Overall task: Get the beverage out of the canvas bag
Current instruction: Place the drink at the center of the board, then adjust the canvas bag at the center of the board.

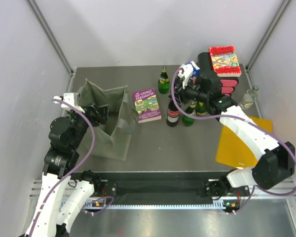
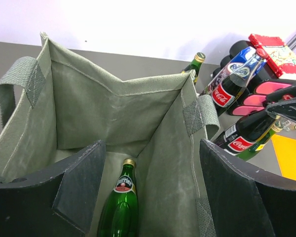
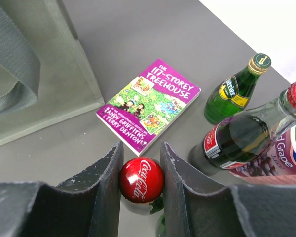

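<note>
- The green bottle is the beverage to fish out. It's lying flat on the floor of the canvas bag, bottom centre of the left wrist view and a touch left of middle.
- Its long axis runs up-down in that frame. The gold cap points toward the top and the fat end runs off the bottom edge.
- The left tool hangs at the bag's open mouth, on the left side of the top view, pointing almost level over it. Its jaws are spread wide with nothing in them.
- From that tool the bottle sits lower and deeper in, inside the gap between the fingers but closer to the left-hand finger.
- The catch, I reckon, is the bag's side wall with the strap on it. It runs down between the bottle and the right-hand finger. That finger looks like it's outside the cloth, but I can't say for sure. Going straight down could pinch fabric along with the glass.
- The left arm is way nearer. The right arm is stretched over to the upper right of the top view, well apart from the bag.
- The right tool is pinched narrow on the red cap of a cola bottle, which stands on the worktop just beside the purple book.
</note>
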Robot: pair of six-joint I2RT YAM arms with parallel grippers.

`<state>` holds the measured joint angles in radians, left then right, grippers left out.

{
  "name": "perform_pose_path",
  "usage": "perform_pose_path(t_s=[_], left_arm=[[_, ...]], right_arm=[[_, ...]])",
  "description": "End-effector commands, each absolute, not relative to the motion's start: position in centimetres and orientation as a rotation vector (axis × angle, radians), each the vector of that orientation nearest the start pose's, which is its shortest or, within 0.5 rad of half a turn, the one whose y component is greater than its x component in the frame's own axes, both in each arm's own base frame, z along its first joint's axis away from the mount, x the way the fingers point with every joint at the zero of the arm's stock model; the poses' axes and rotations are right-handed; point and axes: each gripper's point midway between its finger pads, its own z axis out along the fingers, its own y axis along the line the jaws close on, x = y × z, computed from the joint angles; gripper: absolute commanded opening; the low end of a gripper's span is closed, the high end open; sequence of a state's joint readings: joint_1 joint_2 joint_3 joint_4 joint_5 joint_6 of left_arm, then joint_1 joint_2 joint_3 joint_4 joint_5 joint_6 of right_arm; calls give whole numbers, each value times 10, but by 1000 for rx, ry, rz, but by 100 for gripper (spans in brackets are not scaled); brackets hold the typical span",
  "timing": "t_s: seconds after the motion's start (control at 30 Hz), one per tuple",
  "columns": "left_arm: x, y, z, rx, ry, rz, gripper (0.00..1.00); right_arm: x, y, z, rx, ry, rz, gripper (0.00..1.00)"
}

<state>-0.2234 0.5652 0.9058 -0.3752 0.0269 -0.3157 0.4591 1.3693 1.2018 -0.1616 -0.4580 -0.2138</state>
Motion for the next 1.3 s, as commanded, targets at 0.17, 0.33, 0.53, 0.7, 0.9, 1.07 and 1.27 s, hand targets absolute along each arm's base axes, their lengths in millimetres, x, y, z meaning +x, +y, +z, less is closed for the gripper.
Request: perform_pose_path(t_s=[0.17, 0.33, 0.53, 0.7, 0.9, 1.07, 1.27], left_arm=[[247, -78, 361, -146, 1664, -511, 82], [244, -79, 369, -178, 1687, -533, 82], [240, -79, 375, -247, 1756, -551, 82], [240, -82, 380, -262, 1800, -572, 82], [233, -71, 392, -278, 1778, -520, 82], [227, -66, 399, -284, 1748, -502, 82], [212, -50, 400, -319, 1721, -446, 82]], right_arm=[[347, 245, 337, -899, 1468, 573, 41], [339, 244, 346, -907, 1457, 586, 52], [331, 246, 371, -941, 1415, 592, 55], [315, 264, 385, -1013, 1410, 720, 56], [257, 335, 388, -1147, 1439, 1048, 59], [222, 377, 390, -1168, 1468, 1246, 66], [219, 419, 367, -1059, 1662, 1370, 80]])
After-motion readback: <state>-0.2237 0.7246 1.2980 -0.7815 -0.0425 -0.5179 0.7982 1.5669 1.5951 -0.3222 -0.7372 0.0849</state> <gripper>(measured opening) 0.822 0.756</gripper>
